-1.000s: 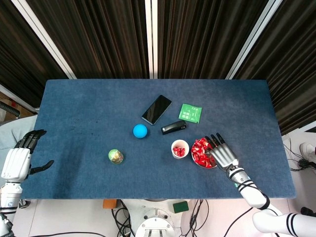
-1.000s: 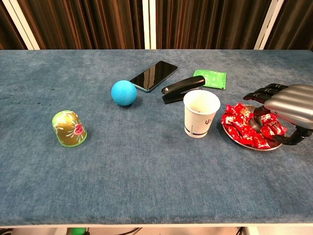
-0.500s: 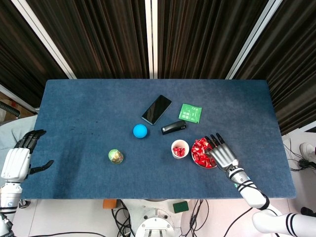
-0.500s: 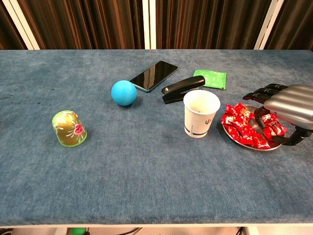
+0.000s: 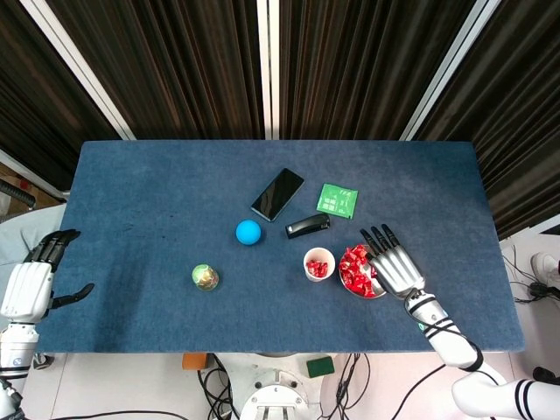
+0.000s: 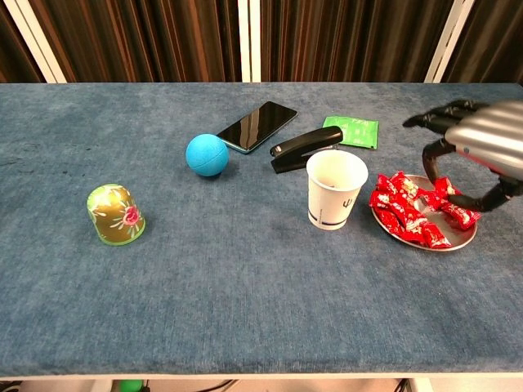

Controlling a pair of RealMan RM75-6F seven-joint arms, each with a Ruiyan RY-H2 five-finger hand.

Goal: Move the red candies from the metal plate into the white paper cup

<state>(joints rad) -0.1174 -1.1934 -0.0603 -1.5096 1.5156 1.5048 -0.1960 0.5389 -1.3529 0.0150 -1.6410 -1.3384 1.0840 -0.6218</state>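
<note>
Right hand (image 6: 478, 143) hovers at the right edge of the chest view, just above the plate (image 6: 458, 243), fingers apart and arched downward, holding a red candy between thumb and finger; the pose reads as a lift away from the plate. Candies (image 6: 413, 211) fill the plate at right of centre. Just left of it stands the cup (image 6: 336, 189), close enough for short transfers; the head view shows a few red pieces already inside. Left hand (image 5: 31, 280) waits open at the far lower left of the head view, well apart from the work
</note>
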